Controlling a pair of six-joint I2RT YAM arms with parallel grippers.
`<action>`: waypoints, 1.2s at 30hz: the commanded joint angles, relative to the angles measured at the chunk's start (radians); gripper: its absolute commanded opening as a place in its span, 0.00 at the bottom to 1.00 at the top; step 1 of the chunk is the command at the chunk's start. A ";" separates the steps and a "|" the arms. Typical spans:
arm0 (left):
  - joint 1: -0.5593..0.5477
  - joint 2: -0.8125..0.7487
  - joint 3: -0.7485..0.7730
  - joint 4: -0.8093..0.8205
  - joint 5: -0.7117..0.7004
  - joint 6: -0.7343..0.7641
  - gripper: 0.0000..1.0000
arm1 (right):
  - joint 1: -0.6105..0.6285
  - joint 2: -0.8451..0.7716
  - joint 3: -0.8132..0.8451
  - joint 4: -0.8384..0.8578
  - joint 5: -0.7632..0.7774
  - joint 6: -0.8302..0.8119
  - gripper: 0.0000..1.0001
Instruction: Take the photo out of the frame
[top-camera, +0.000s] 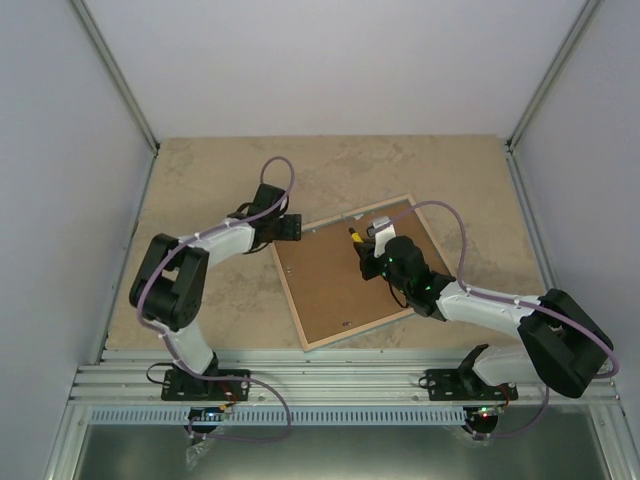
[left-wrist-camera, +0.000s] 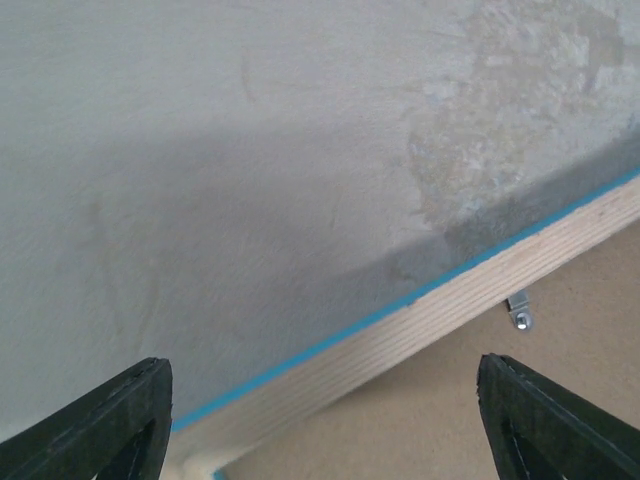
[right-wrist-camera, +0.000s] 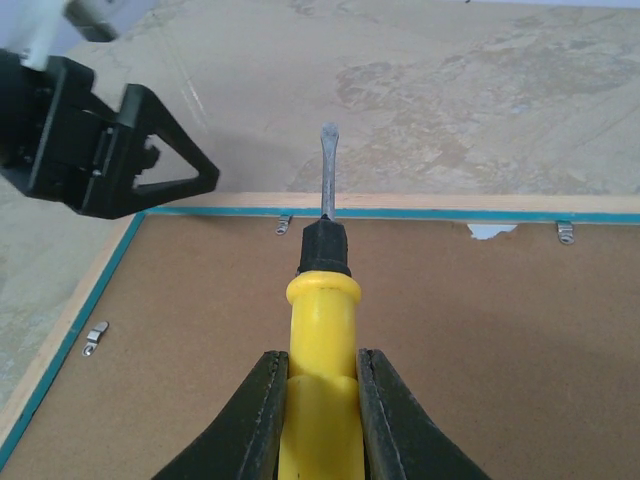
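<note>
Nearest in, the right gripper (right-wrist-camera: 322, 365): clamped hard around the yellow handle of a screwdriver (right-wrist-camera: 322, 300), blade pointing far, tip right over the far rail. Below that, face down on the table (top-camera: 200, 190), the frame (top-camera: 289, 300): turquoise lip and pale wood edge up, brown backing (top-camera: 335, 290) filling it. No sign of the photo, judged to be under that backing and out of sight. Along the far rail, small metal clips (right-wrist-camera: 284, 226) holding the board down, with another on the left rail. At a notch in the far edge, a white sliver (right-wrist-camera: 490, 232), possibly mat, cannot tell. Further out at the far-left corner, the left gripper (left-wrist-camera: 320, 365): spread wide apart, straddling the rail, gripping nothing. Handling guess: stiff, light frame, likely to skate on the smooth top, so pin it by the rail. Thin, bendy, easily creased photo, best pinched at its white margin once clips and backing are out of the way.
</note>
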 joint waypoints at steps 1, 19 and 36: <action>0.018 0.082 0.077 0.020 0.167 0.171 0.85 | -0.003 -0.015 -0.004 0.032 -0.009 -0.013 0.00; 0.019 0.172 0.100 -0.057 0.247 0.231 0.62 | -0.003 -0.012 -0.001 0.029 -0.012 -0.017 0.01; 0.018 0.030 -0.105 -0.004 0.175 -0.052 0.46 | -0.002 0.001 0.004 0.032 -0.026 -0.016 0.00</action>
